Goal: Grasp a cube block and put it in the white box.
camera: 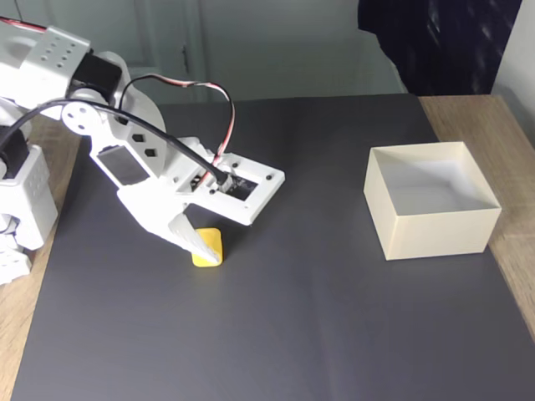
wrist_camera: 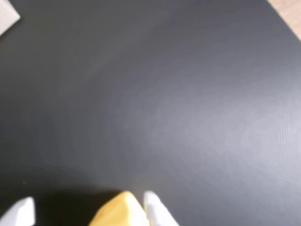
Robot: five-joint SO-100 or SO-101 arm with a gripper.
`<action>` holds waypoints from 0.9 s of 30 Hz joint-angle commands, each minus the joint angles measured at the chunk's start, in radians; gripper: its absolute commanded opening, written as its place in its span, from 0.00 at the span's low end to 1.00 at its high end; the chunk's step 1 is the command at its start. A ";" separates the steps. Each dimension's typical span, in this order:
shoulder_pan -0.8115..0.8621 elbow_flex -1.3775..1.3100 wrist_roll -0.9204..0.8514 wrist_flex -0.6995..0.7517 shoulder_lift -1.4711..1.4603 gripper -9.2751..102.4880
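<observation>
Big dark grey mat covers most of the wooden table in the fixed view, and it takes up nearly the whole wrist view too, blurred and matte. On the left of the fixed view stands the white arm, reaching down and to the right, black and red-white cables looping over its wrist. Over on the right side of the mat sits the white box, square, thin-walled, open at the top with a pale inside, its right edge reaching onto the bare wood. Well apart from it, left of centre, lies the cube block, bright yellow, flat on the mat.

The gripper is right down at the cube: a white pointed finger crosses its front face in the fixed view. In the wrist view two white fingertips rise from the bottom edge with the yellow cube between them, tight against the right-hand one and with a dark gap to the left-hand one. So the jaws stand part-way open around the block, one side touching, not clamped on it
</observation>
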 commanded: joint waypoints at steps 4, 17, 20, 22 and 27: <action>0.025 0.005 0.020 0.011 0.009 0.42; 0.035 0.117 0.060 -0.012 0.008 0.45; 0.031 0.103 0.060 -0.034 -0.018 0.45; 0.029 0.097 0.058 -0.041 -0.028 0.45; 0.005 0.087 0.055 -0.060 -0.069 0.44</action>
